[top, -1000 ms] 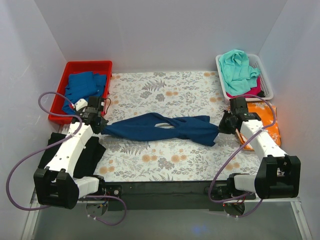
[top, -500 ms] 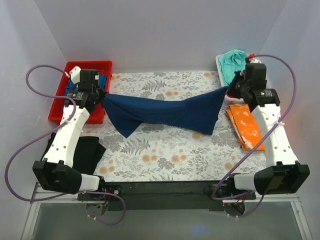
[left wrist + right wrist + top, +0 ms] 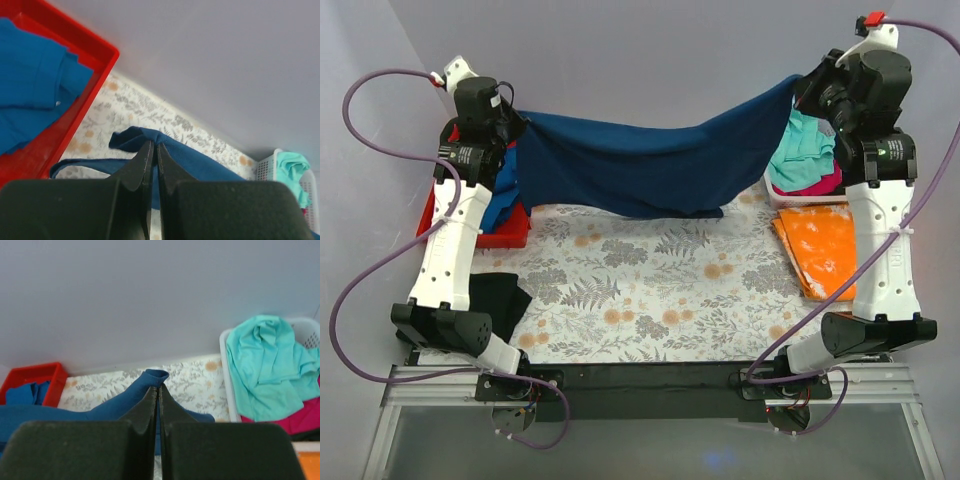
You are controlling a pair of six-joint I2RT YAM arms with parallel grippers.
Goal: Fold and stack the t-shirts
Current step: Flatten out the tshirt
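**Both arms up, shirt spread.** Your left hand (image 3: pixel 154 148) and right hand (image 3: pixel 159 390) are each clenched on one end of the navy blue cloth t-shirt (image 3: pixel 650 165). It hangs stretched between them above the far edge of the floral-patterned tabletop (image 3: pixel 650 300), sagging in the middle. A mid-blue shirt (image 3: pixel 30 95) lies in the red plastic tray (image 3: pixel 95 47) at the far left corner. Teal (image 3: pixel 265 365) and pink (image 3: pixel 300 420) shirts fill the white mesh basket (image 3: pixel 266 169) at the far right corner. An orange shirt (image 3: pixel 820 250) lies along the right edge.

The navy t-shirt (image 3: pixel 640 165) is one plain dark blue. The bench (image 3: pixel 650 300) is pale with grey ferns and orange blossoms. The red tray (image 3: pixel 70 125) holds a mid-blue shirt (image 3: pixel 30 95). The white basket (image 3: pixel 224 360) holds a teal shirt (image 3: pixel 270 365) over a pink shirt (image 3: pixel 300 422). The orange shirt (image 3: pixel 820 250) is white-speckled, and the black shirt (image 3: pixel 505 300) is plain.
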